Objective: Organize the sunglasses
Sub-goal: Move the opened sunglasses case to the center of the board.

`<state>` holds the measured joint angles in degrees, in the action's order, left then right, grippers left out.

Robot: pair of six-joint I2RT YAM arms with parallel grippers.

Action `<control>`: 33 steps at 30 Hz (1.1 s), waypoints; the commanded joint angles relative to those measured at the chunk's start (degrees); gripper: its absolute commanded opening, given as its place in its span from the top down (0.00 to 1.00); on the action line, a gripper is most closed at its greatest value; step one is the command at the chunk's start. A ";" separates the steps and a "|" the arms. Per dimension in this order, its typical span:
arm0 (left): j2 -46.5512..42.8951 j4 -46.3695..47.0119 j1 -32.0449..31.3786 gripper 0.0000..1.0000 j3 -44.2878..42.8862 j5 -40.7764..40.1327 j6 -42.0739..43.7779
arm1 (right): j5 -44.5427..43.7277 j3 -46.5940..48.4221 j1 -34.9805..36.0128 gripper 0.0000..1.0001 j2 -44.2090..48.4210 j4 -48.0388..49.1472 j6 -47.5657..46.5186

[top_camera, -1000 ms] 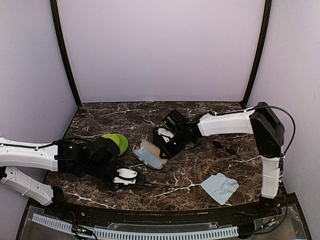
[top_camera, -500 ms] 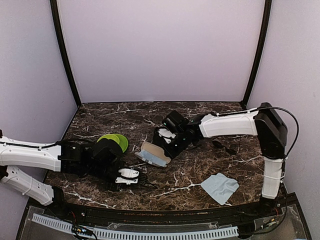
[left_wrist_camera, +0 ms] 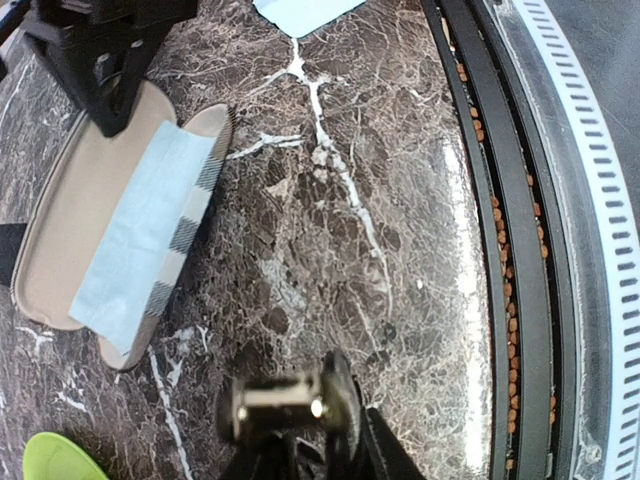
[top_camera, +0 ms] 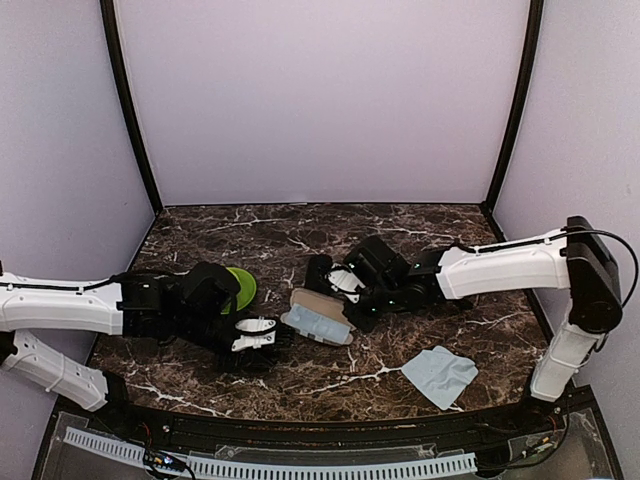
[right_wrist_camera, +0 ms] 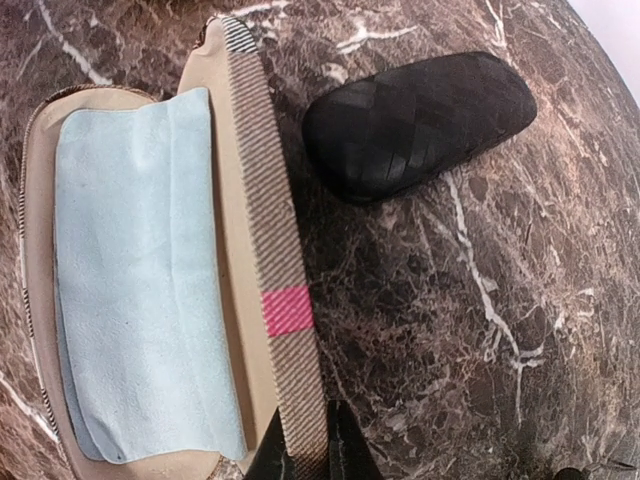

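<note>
On the marble table (top_camera: 400, 225), we see the open striped case (top_camera: 307, 300) lined with a blue cloth (top_camera: 320, 325), its rim pinched by the right gripper (right_wrist_camera: 305, 450); the left gripper (top_camera: 255, 335), just left, appears clamped on blurred sunglasses (left_wrist_camera: 290, 405) — this case holds no pair yet.

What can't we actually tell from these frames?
- Left gripper load: blurred in the left wrist view; dark against the dark table from the top.
- The sunglasses: not clearly shown in any view.
- Right gripper: fingertips cut off by the right wrist view's bottom edge, at the open case lid rim.
- Green object: partly behind the left arm in the top view; identity unclear.
</note>
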<state>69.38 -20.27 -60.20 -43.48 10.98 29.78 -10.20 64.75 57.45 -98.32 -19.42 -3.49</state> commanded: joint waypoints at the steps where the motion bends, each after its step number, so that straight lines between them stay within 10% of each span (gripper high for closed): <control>1: 2.68 0.85 1.54 0.76 -2.47 4.95 -2.40 | -2.74 -3.35 0.33 1.00 3.04 7.01 -1.90; 14: 2.80 11.60 3.13 0.82 -0.54 7.11 -10.06 | -1.45 -5.86 0.38 1.00 4.25 9.56 -0.10; 33: -1.07 52.96 4.13 0.86 14.19 -14.75 -56.28 | -13.02 -7.37 2.95 1.00 3.88 12.80 8.66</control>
<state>70.24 22.17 -56.40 -32.45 2.39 -16.23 -19.88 57.60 59.31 -95.85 -11.14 1.32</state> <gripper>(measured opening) 0.141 0.073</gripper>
